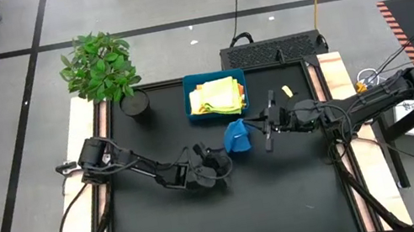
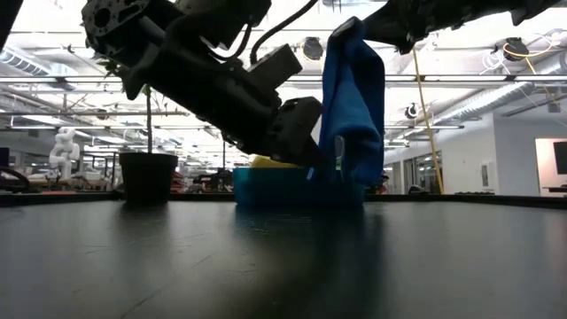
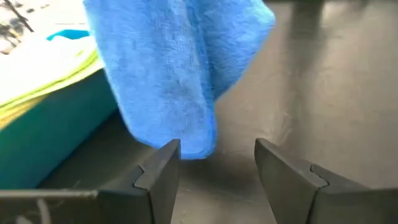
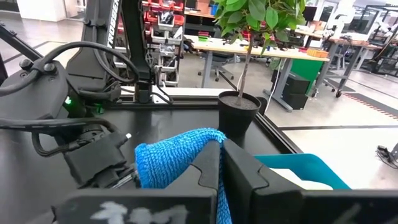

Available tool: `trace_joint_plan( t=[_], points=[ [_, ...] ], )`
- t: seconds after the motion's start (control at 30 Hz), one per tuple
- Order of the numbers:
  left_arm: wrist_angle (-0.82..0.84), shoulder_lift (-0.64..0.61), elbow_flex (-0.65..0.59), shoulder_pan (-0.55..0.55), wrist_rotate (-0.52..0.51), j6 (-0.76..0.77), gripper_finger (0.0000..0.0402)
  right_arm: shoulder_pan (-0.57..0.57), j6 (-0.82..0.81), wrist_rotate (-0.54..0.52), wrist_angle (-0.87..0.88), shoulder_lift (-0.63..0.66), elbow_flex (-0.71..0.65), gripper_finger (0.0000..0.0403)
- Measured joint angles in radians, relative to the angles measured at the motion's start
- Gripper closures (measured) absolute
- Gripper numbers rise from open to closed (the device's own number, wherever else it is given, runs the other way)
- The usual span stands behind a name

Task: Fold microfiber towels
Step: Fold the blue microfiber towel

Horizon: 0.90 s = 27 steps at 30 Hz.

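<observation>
The right gripper point(image 4: 221, 163), jaws clamped on the limp, light blue towel point(image 2: 353, 106), dangles it; the left gripper point(image 3: 217, 163), jaws wide and empty, should pinch its lower hem.

one blue towel point(image 1: 236, 137), one tray point(image 1: 192, 101), one plant point(image 1: 100, 66)

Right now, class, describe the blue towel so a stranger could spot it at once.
Find the teal tray of folded cloths at the back of the black table. Just in front of it, the blue towel hangs off the table, pinched by the right gripper. It is the only blue cloth, and the only one outside the tray.
</observation>
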<state>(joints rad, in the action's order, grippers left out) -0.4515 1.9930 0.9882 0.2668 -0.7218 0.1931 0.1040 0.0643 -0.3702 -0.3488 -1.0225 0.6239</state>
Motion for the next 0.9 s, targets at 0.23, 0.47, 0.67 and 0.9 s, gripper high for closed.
trace_joint_plan(
  t=[0.23,0.47,0.67,0.9],
  points=[
    [0.026,0.0,-0.001,-0.017,-0.013,0.008,0.0192,0.0,0.0,0.0,0.0,0.0,0.0,0.04],
    [0.019,0.0,-0.001,-0.045,0.018,0.012,0.0209,0.0,0.0,0.005,-0.009,0.0,0.0,0.04],
    [-0.003,0.0,-0.001,-0.056,0.107,0.001,0.0232,0.0,0.001,0.005,-0.038,0.0,0.0,0.04],
    [0.005,0.0,-0.001,-0.057,0.09,0.014,0.0259,0.0,0.001,0.005,-0.037,0.0,0.0,0.04]
  ],
)
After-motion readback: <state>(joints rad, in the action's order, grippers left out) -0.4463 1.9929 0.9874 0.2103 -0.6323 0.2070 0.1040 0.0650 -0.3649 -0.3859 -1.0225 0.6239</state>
